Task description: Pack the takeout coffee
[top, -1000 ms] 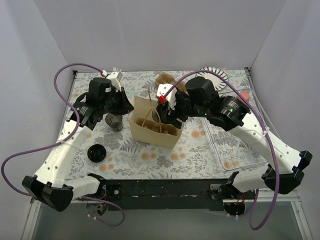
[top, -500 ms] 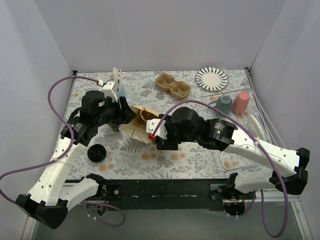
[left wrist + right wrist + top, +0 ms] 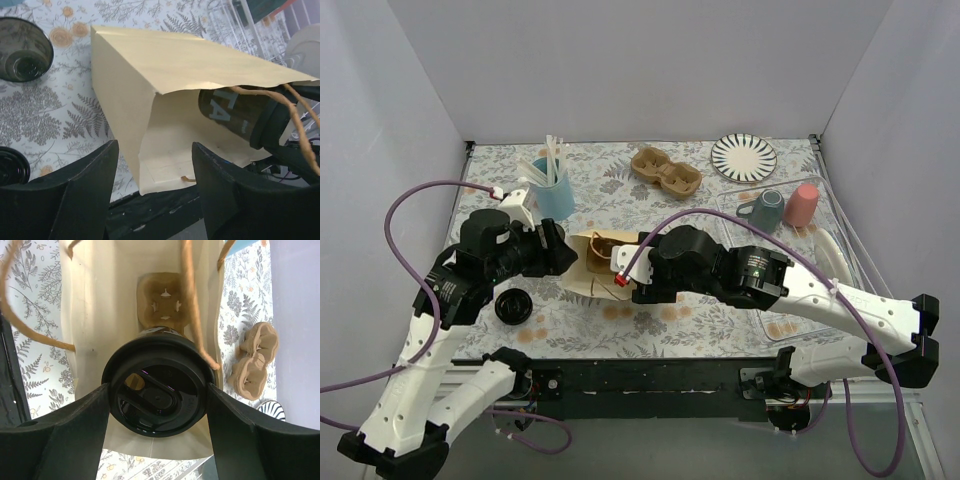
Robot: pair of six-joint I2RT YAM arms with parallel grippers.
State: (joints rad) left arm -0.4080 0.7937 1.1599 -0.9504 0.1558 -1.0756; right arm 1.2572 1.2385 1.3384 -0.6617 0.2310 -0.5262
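The brown paper bag (image 3: pixel 578 280) lies tipped on its side, its mouth toward my right arm. A takeout coffee (image 3: pixel 156 390), a dark cup with a black lid, is partly inside the bag (image 3: pixel 95 315), and my right gripper (image 3: pixel 157 390) is shut on it, a finger on each side of the lid. A cardboard cup carrier (image 3: pixel 162 302) sits deeper in the bag. In the left wrist view the same cup (image 3: pixel 235 112) shows in the bag's (image 3: pixel 165 65) open side. My left gripper (image 3: pixel 155 150) is open and empty just short of the bag. A second, lidless dark cup (image 3: pixel 22 55) stands on the table.
A flat black lid (image 3: pixel 513 306) lies near the left arm. A blue cup of white utensils (image 3: pixel 553 190), a spare cup carrier (image 3: pixel 665 172) and a striped plate (image 3: pixel 744 157) stand at the back. A clear tray (image 3: pixel 790 320) at the right holds a teal cup (image 3: pixel 768 208) and a pink cup (image 3: pixel 803 204).
The bag has gone from upright to lying on its side. My right arm has swung lower and toward the table's front edge with the cup. My left gripper has opened and drawn back to the left.
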